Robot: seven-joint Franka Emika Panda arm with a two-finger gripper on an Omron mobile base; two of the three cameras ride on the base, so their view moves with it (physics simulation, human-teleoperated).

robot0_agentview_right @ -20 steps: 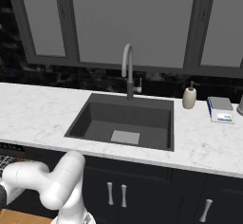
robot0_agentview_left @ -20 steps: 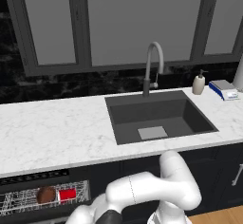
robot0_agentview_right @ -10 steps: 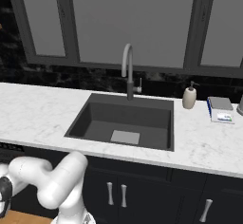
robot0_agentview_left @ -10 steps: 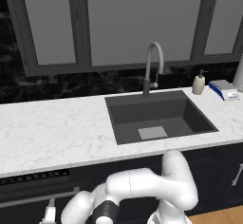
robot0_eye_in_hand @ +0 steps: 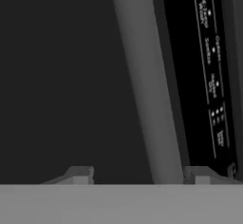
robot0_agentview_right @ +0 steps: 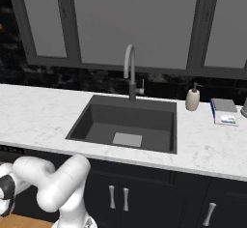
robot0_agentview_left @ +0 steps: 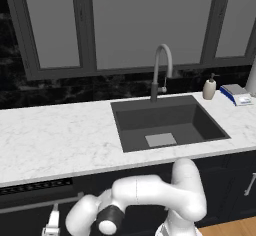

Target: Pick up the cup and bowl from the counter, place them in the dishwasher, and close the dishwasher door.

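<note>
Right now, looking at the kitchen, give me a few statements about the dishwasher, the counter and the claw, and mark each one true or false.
1. The dishwasher door is shut up against the control strip. True.
2. The red cup stands on the counter beside the sink. False: no cup shows on the worktop.
3. The claw faces the door's pale bar handle, a finger tip on either side of it. True.
4. The soap bottle sits to the left of the faucet. False: it stands to its right.
5. The claw holds the bowl. False: nothing sits between its finger tips but the handle.
</note>
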